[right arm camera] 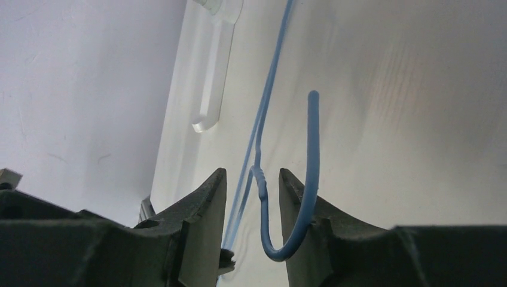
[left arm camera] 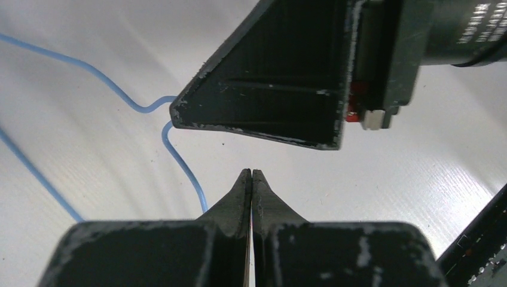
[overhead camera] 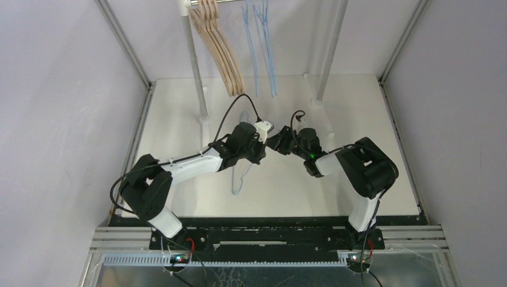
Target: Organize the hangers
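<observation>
The right gripper (right arm camera: 252, 173) is partly open, with a narrow gap between its two dark fingers. The twisted neck of a loose light-blue wire hanger (right arm camera: 261, 185) stands in that gap. In the right wrist view the wire seems to sit free of both pads, though contact cannot be ruled out. The hanger's hook (right arm camera: 312, 149) curls from the bottom of the gap, crosses in front of the right-hand finger and rises to its blunt end in the upper middle of the frame.

The left gripper (left arm camera: 251, 174) is closed, its fingertips pressed together at the bottom centre of the left wrist view, with nothing visible between them. Blue wire runs down to the left side of these fingers and passes behind them. Just above, one finger of the right gripper (left arm camera: 269, 89) points left, its tip at the bend of the wire.

In the top view both grippers meet at the centre of the white table (overhead camera: 335, 179), and the loose hanger is raised above it beneath the left arm, trailing toward lower centre. At the top of that frame, the wooden hangers (overhead camera: 222, 54) hang in a bunch beside the upright post (overhead camera: 196, 66). The other blue wire hangers (overhead camera: 263, 48) hang just to their right.
</observation>
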{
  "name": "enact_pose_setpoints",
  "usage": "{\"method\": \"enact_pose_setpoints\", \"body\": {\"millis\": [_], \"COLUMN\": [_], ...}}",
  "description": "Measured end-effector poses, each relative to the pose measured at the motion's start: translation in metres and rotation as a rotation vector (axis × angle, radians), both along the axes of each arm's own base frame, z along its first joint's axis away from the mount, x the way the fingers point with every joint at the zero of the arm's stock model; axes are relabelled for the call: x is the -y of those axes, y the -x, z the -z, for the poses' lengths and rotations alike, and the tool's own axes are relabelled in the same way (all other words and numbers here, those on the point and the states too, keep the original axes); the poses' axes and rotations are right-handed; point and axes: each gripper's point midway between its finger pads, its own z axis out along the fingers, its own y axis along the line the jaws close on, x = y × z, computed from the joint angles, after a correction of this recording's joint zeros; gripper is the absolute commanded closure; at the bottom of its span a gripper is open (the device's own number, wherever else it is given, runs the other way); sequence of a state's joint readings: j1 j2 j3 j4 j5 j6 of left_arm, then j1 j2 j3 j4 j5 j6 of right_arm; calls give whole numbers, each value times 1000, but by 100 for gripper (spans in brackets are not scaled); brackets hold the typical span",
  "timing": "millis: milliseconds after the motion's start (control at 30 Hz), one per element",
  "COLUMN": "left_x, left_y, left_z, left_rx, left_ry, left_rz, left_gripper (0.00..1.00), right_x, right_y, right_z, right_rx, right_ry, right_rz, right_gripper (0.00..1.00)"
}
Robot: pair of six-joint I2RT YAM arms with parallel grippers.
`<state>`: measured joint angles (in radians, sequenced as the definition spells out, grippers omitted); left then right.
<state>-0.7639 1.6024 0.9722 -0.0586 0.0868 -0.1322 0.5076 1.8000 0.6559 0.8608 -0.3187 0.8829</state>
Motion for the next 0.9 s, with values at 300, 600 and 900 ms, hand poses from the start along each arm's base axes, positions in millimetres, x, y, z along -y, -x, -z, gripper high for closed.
{"method": "enact_pose_setpoints", "body": {"millis": [300,600,900], "left_x": [-12,-41,-47], "left_y": [6,1,-2], "left_z": [9,23,52], "left_rx": [4,40,8], "left_ry": [-18,-109,-160], "left_rz": [-20,-126,-173], "left_gripper": [100,92,62], "right_x": [-3,-7,-12], "right_y": [-12,-18,-11], "right_z": [18,7,5], "right_rx": [-2,36,53], "right_ry": [19,0,20], "right_rz": [28,31,3], "right_gripper": [64,64,64]}}
